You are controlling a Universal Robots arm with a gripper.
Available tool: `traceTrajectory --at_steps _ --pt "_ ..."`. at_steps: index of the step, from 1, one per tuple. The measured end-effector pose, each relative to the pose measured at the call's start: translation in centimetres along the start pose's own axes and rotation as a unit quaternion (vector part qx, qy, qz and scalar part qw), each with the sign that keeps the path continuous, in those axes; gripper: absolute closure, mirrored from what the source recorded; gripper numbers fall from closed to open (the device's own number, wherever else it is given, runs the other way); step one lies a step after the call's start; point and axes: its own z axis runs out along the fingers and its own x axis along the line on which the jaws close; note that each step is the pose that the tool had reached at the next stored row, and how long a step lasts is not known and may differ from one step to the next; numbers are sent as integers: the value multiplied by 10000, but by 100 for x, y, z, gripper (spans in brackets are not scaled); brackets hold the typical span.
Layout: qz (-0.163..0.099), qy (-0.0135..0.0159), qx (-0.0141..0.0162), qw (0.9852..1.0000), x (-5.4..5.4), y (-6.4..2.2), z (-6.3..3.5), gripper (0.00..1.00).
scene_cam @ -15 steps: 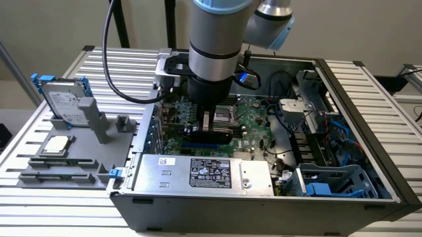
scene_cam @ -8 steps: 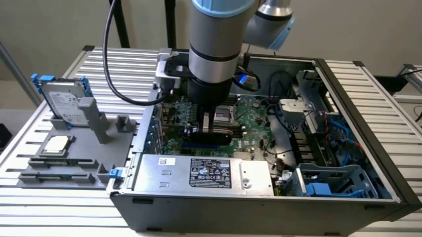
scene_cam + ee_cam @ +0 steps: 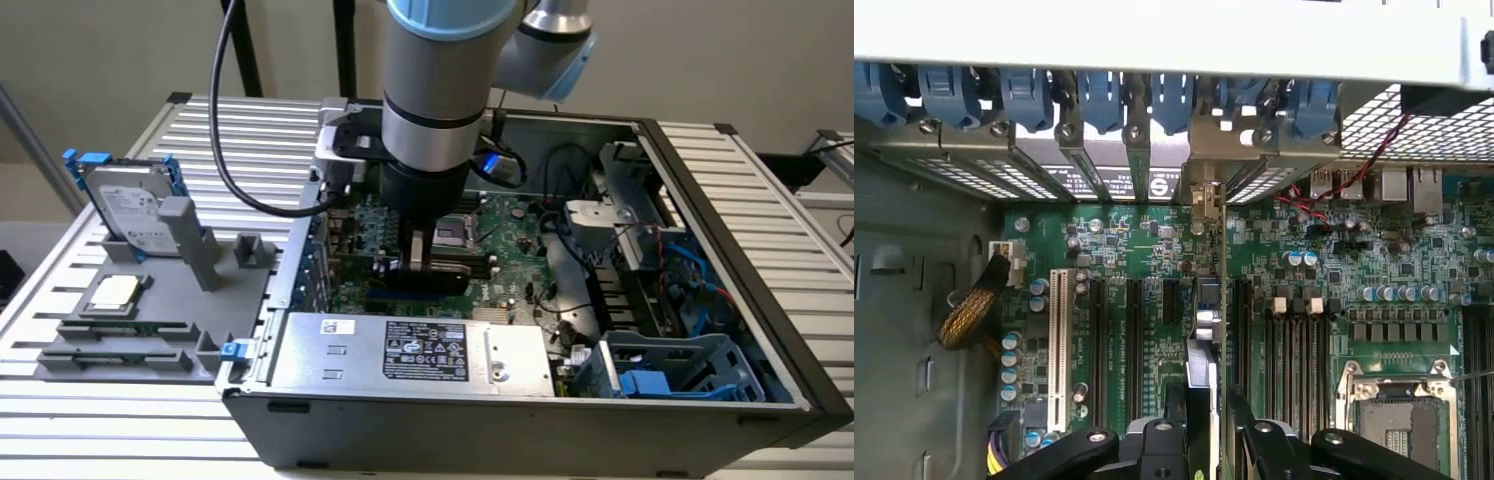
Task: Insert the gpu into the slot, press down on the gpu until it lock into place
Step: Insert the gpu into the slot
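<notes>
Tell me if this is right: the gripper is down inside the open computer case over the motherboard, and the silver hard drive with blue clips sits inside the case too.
Not quite. The exterior view shows the hard drive outside the case, on the grey fixture at the exterior view's left. The rest holds: the gripper is down inside the open case over the motherboard.

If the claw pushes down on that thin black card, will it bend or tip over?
Probably stiff: the gpu looks like a thin flat board. It might tip sideways if pushed crooked, since it stands on its narrow edge in the claw. Likely fragile too: tiny parts crowd the motherboard beneath.
</notes>
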Motion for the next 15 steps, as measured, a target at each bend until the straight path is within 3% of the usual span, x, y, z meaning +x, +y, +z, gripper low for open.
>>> traceTrajectory --at_steps 15 --pt "1 1 -16 10000 5 -3 68 74"
